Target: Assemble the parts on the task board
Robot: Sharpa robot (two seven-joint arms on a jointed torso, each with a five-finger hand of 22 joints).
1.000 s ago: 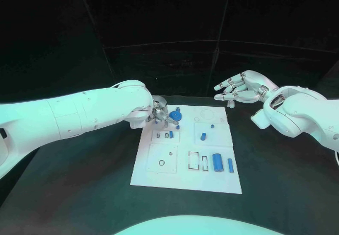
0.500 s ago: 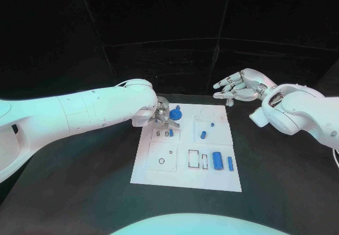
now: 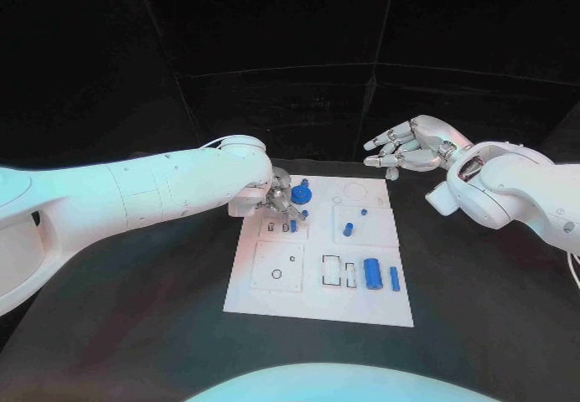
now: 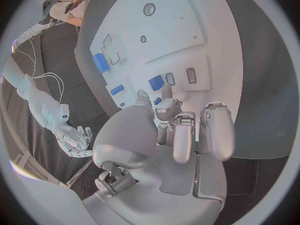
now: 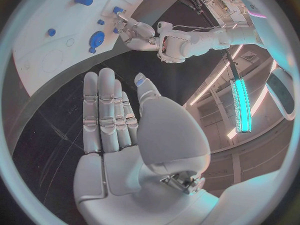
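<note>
The task board (image 3: 320, 285) lies flat in the middle of the black counter (image 3: 484, 293), its long side running away from the robot. The left hand (image 3: 276, 199) is down over the board's far left corner, fingers (image 4: 181, 135) curled downward close together by a small blue part (image 4: 156, 83) standing just beside two dark slots; whether they actually grip anything I cannot tell. Right next to that hand sits a round blue part (image 3: 301, 196) with a short stub above it. Further along the board two small blue pegs (image 3: 348, 229) stand near the middle, and a larger blue cylinder (image 3: 372, 273) with a slim blue bar (image 3: 394, 279) beside it lie toward the near right corner. The right hand (image 3: 409, 149) hangs above the counter past the board's far right corner, palm open, fingers (image 5: 106, 110) straight and side by side, holding nothing.
</note>
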